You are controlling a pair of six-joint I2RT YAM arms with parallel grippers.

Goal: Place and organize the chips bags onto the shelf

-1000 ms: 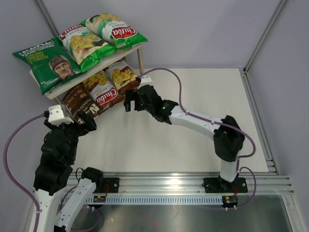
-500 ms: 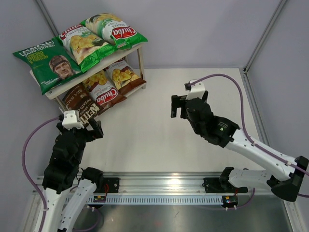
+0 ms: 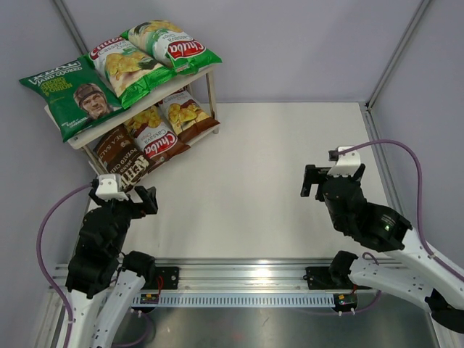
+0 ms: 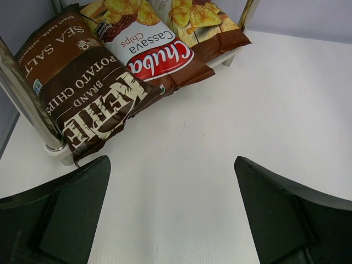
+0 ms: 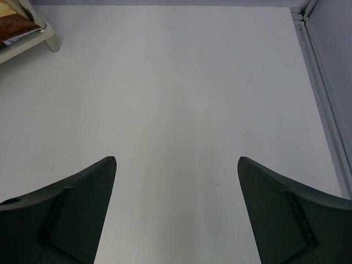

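Observation:
The shelf [image 3: 212, 93] stands at the back left. Its top board holds the dark green bag with a man's face [image 3: 72, 98] and two green-white Chuba bags [image 3: 127, 67] [image 3: 172, 45]. Its lower board holds the brown Kettle bag [image 3: 123, 157] and two brown Chuba bags [image 3: 156, 135] [image 3: 187, 112]. In the left wrist view the Kettle bag [image 4: 88, 91] and a brown Chuba bag [image 4: 159, 58] lie ahead of my fingers. My left gripper [image 3: 138, 199] [image 4: 171, 165] is open and empty, just in front of the shelf. My right gripper [image 3: 319, 181] [image 5: 176, 165] is open and empty over the table's right side.
A shelf leg [image 4: 27, 104] stands close to my left finger. The shelf's lower corner [image 5: 30, 36] shows at the far left of the right wrist view. A metal frame rail [image 3: 384, 174] runs along the table's right edge; walls close the back and sides.
My right arm has pulled back from the shelf to the right and toward its base. My left arm has drawn back a little toward the near edge. Both grippers are empty.

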